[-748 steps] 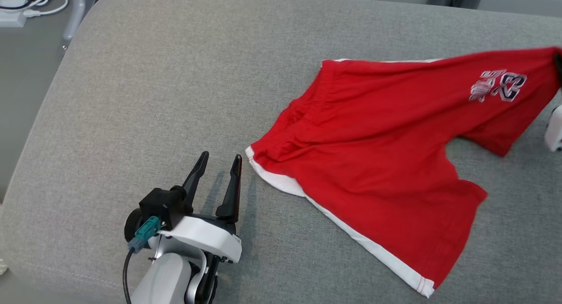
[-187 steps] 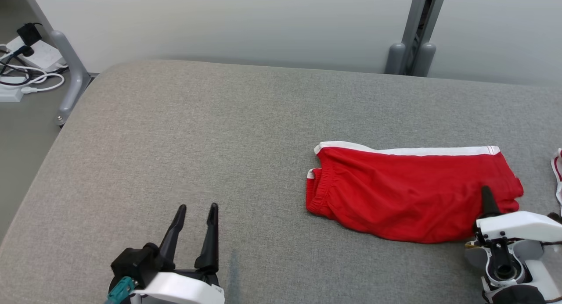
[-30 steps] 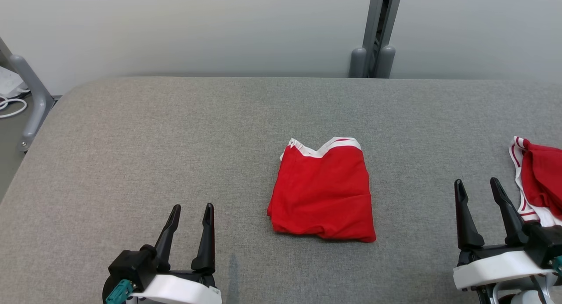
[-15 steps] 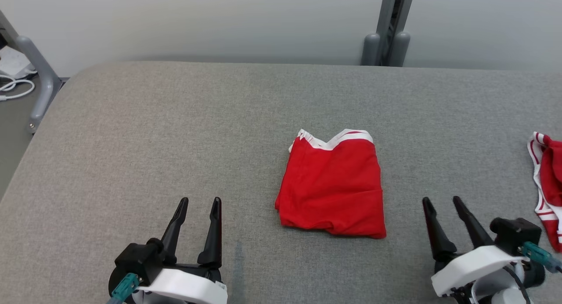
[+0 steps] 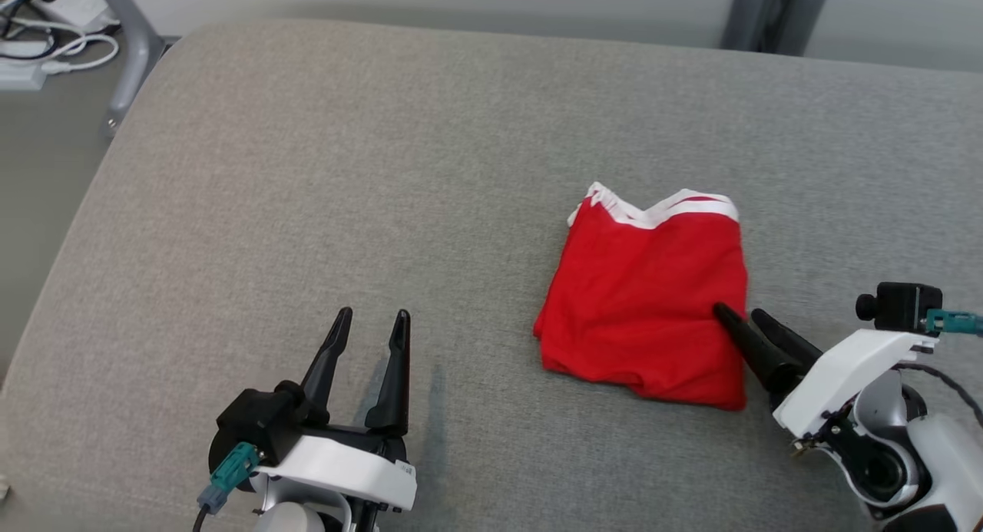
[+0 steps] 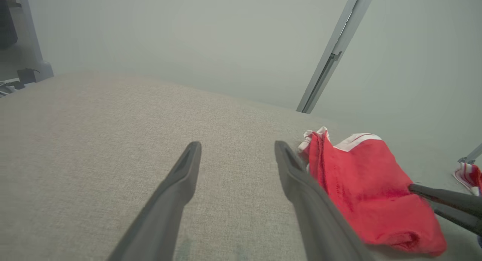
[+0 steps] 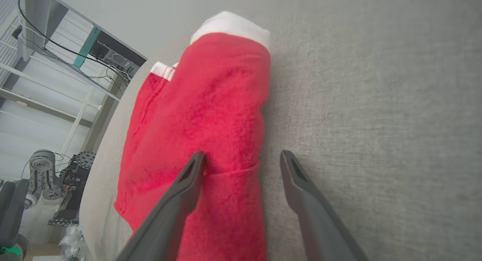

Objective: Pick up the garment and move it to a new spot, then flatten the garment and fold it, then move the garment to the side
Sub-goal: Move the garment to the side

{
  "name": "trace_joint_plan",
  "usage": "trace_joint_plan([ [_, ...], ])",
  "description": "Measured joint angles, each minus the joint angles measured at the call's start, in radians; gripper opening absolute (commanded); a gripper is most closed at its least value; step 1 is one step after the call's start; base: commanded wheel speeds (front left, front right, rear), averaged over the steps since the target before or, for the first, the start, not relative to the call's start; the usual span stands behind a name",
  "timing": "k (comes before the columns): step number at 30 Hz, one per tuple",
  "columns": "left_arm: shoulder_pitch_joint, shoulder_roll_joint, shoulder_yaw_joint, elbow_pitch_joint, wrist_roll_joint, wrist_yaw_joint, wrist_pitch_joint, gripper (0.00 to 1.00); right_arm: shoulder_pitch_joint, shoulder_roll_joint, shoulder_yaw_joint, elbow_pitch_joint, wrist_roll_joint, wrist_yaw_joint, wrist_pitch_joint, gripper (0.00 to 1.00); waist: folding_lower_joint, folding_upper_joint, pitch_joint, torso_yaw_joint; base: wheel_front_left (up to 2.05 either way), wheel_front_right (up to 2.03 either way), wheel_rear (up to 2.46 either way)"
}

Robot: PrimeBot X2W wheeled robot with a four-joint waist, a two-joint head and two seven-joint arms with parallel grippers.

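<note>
Right pincer: jaws fully apart, holding nothing. Half a second ago its tips stood well clear of the garment, off to its right. They now reach the garment's right edge, about midway along it. In the right wrist view, the right pincer straddles that edge, with one finger over the red cloth and the other over the bare table just beside it. Whether either finger touches the cloth cannot be told.

Left pincer: jaws fully apart, empty. It sits near the robot's edge of the table, well apart from the garment, in the same relation to it as before.

Note: the head view has shifted down and to the left over the same interval. The garment's new place in that view is a camera effect. Its shape and lie are unchanged.

Garment: folded to a compact rectangle, flat on the table right of centre, with the white hem on the far edge. A second red-and-white item lies further right.

Assessment: flattening and folding appear complete, and the move to the side is not yet done. The approach suggests that step is starting. The jaws must close on all layers at the edge, as a partial grip could open the fold when the garment is moved.
</note>
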Motion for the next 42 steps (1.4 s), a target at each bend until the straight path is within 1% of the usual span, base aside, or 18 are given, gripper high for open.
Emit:
trace_joint_plan([
  [6, -0.013, 0.001, -0.009, 0.0, -0.01, 0.005, 0.0, 1.0, -0.07, -0.04, 0.015, 0.039, 0.141, 0.0, 0.108, 1.0, 0.0, 0.0, 0.041, 0.057, 0.0, 0.0, 0.0],
  [11, -0.02, 0.0, -0.017, 0.0, -0.026, 0.005, 0.0, 1.0, -0.113, -0.05, 0.017, 0.075, 0.184, 0.0, 0.13, 1.0, 0.0, 0.0, 0.057, 0.087, 0.0, 0.0, 0.0],
  [14, -0.022, 0.0, -0.021, -0.003, -0.026, 0.005, 0.0, 1.0, -0.137, -0.055, 0.024, 0.102, 0.19, 0.0, 0.13, 1.0, 0.0, 0.0, 0.066, 0.1, 0.0, 0.0, 0.0],
  [15, -0.023, 0.0, -0.022, -0.004, -0.026, 0.005, 0.0, 1.0, -0.144, -0.06, 0.033, 0.105, 0.19, 0.0, 0.132, 0.19, 0.0, 0.0, 0.069, 0.104, 0.0, 0.0, 0.0],
  [16, -0.023, 0.0, -0.023, -0.005, -0.026, 0.005, 0.0, 1.0, -0.152, -0.067, 0.046, 0.104, 0.186, 0.0, 0.133, 0.0, 0.0, 0.0, 0.071, 0.106, 0.0, 0.0, 0.0],
  [21, -0.024, 0.001, -0.025, -0.007, -0.025, 0.01, 0.0, 1.0, -0.166, -0.085, 0.104, 0.109, 0.159, 0.0, 0.116, 0.0, 0.0, 0.0, 0.07, 0.108, 0.0, 0.0, 0.0],
  [25, -0.024, 0.0, -0.026, -0.008, -0.016, 0.01, 0.0, 1.0, -0.171, -0.099, 0.151, 0.113, 0.139, 0.001, 0.076, 0.0, 0.0, 0.0, 0.061, 0.095, 0.0, 0.0, 0.0],
  [27, -0.024, 0.0, -0.026, -0.008, -0.014, 0.01, 0.0, 1.0, -0.171, -0.11, 0.18, 0.112, 0.119, 0.0, 0.047, 0.0, 0.0, 0.0, 0.052, 0.086, 0.0, 0.0, 0.0],
  [30, -0.023, 0.0, -0.023, -0.01, 0.004, 0.005, 0.0, 1.0, -0.172, -0.15, 0.251, 0.098, 0.088, 0.0, -0.015, 0.0, 0.0, 0.0, 0.024, 0.05, 0.0, 0.0, 0.0],
  [31, -0.019, 0.0, -0.021, -0.016, 0.02, -0.004, 0.0, 1.0, -0.191, -0.204, 0.3, 0.06, 0.075, 0.0, -0.055, 0.0, 0.0, 0.0, -0.001, -0.009, 0.0, 0.0, 0.0],
  [32, -0.017, 0.0, -0.027, -0.018, 0.034, -0.013, 0.0, 1.0, -0.208, -0.243, 0.322, 0.026, 0.072, 0.0, -0.055, 0.0, 0.0, 0.0, -0.009, -0.055, 0.0, 0.0, 0.0],
  [34, -0.024, 0.0, -0.03, -0.024, 0.042, -0.023, 0.0, 1.0, -0.234, -0.305, 0.333, -0.032, 0.073, 0.0, -0.036, 0.0, 0.0, 0.0, -0.006, -0.125, 0.0, 0.0, 0.0],
  [35, -0.031, 0.0, -0.03, -0.026, 0.047, -0.025, 0.0, 1.0, -0.243, -0.325, 0.331, -0.045, 0.072, 0.0, -0.036, 0.0, 0.0, 0.0, -0.002, -0.142, 0.0, 0.0, 0.0],
  [36, -0.081, -0.001, -0.026, -0.038, 0.061, -0.033, 0.0, 1.0, -0.272, -0.425, 0.316, -0.109, 0.049, 0.0, -0.019, 0.0, 0.0, 0.0, 0.029, -0.203, 0.0, 0.0, 0.0],
  [42, -0.153, -0.001, -0.024, -0.037, 0.087, -0.058, -0.001, 1.0, -0.309, -0.551, 0.24, -0.167, 0.074, 0.0, 0.03, 0.0, 0.0, 0.0, 0.12, -0.264, 0.0, 0.0, 0.0],
])
